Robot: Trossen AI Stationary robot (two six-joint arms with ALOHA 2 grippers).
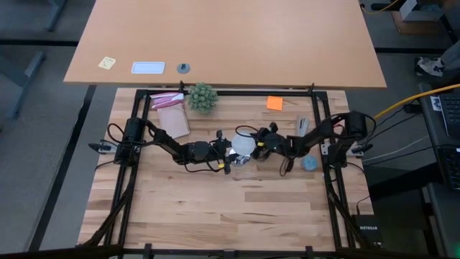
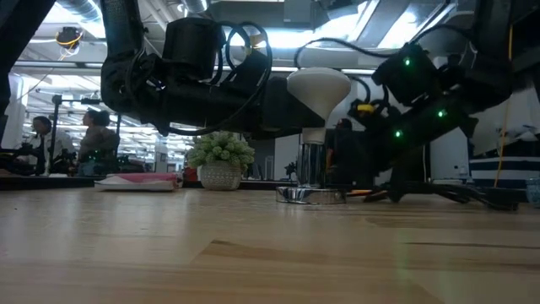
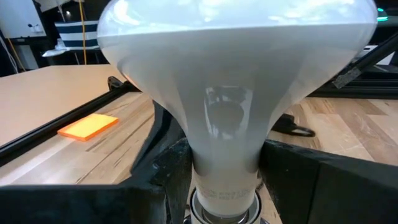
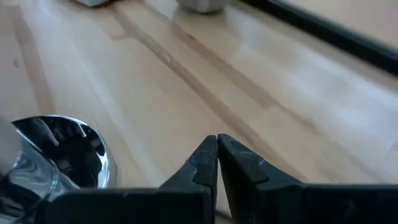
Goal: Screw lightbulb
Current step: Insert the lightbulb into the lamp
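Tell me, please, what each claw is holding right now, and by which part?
The left claw grips the lightbulb at its narrow neck, above the socket. The right claw is shut on nothing.

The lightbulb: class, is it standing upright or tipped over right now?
Upright. The lightbulb stands dome up, its narrow base down in the silvery socket. The left end effector grips its neck.

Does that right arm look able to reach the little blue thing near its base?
Probably yes: the small light-blue object lies on bare wood beside the arm, nothing covering it, though the right gripper is shut now.
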